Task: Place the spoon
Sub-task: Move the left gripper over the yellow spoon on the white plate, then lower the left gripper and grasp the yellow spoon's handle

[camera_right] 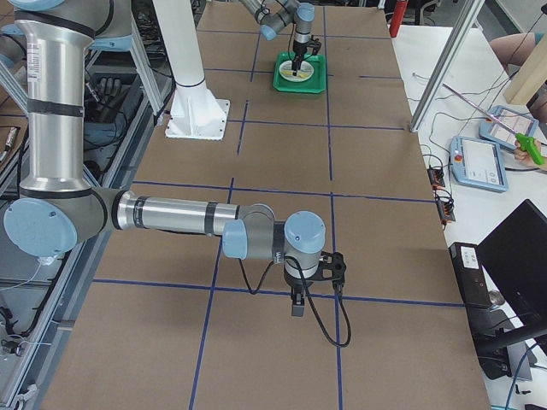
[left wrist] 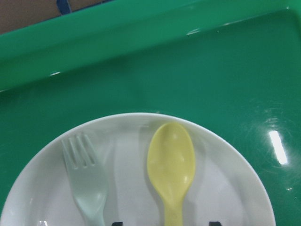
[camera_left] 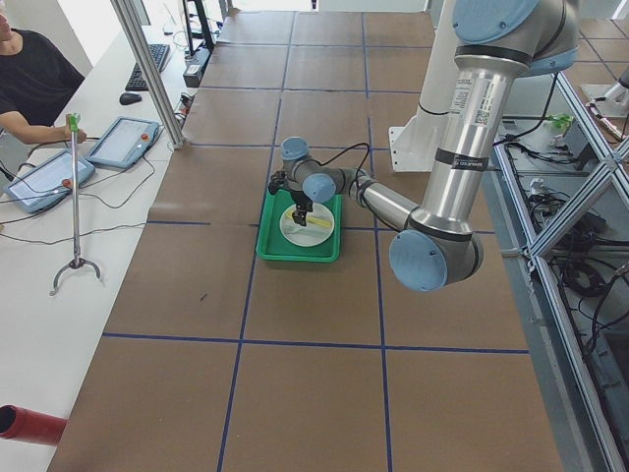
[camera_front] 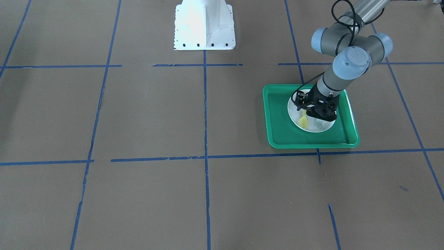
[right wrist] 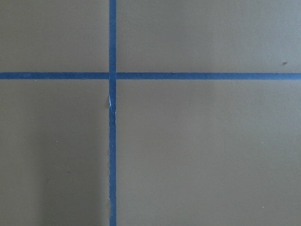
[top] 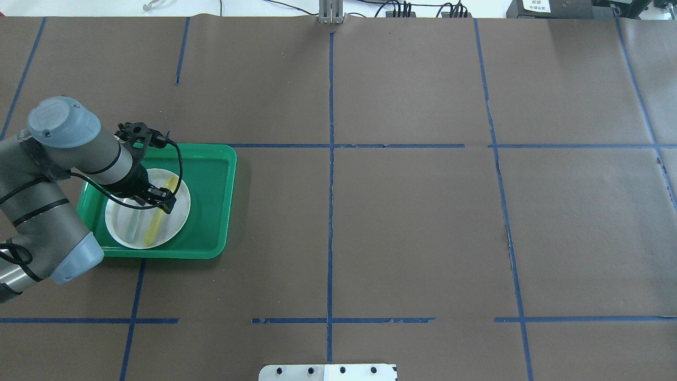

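Note:
The pale yellow spoon lies flat on the white plate, bowl toward the tray's far wall, beside a translucent grey fork. The plate sits in the green tray. My left gripper hangs low over the plate, open. Its fingertips stand apart on either side of the spoon's handle without touching it. In the front view the spoon shows just beside the left gripper. My right gripper shows only in the right side view, over bare table; I cannot tell its state.
The tray has raised walls around the plate. Brown paper with blue tape lines covers the table. The robot's white base stands at the table's middle edge. An operator sits at the side table.

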Controlling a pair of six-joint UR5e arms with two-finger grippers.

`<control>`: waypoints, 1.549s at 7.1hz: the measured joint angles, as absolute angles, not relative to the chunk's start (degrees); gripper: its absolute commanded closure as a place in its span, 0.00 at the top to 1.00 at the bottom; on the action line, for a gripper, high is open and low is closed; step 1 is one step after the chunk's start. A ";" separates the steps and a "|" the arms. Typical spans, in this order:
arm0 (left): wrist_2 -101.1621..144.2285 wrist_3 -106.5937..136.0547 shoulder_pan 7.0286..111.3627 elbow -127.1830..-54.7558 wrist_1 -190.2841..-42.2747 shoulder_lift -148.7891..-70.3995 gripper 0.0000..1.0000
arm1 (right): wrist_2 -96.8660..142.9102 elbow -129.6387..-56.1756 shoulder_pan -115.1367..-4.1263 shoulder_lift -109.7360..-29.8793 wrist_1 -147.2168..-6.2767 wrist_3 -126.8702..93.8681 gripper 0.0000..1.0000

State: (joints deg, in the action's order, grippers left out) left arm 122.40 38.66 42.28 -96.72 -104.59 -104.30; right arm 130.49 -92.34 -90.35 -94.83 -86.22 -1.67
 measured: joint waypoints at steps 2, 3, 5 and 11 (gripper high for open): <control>122.35 38.65 41.81 -96.37 -104.59 -104.35 0.14 | 130.51 -92.33 -90.35 -94.86 -86.22 -1.67 1.00; 122.41 38.61 41.67 -96.34 -104.55 -104.36 0.00 | 130.52 -92.30 -90.35 -94.86 -86.22 -1.67 1.00; 124.25 38.55 41.60 -96.34 -104.40 -104.31 0.00 | 130.52 -92.33 -90.35 -94.87 -86.22 -1.67 1.00; 125.39 60.83 42.40 -101.30 -100.04 -108.86 0.00 | 130.52 -92.36 -90.35 -94.87 -86.22 -1.67 1.00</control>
State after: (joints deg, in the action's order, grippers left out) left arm 125.39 60.83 42.40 -101.30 -100.04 -108.86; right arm 130.52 -92.36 -90.35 -94.87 -86.22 -1.67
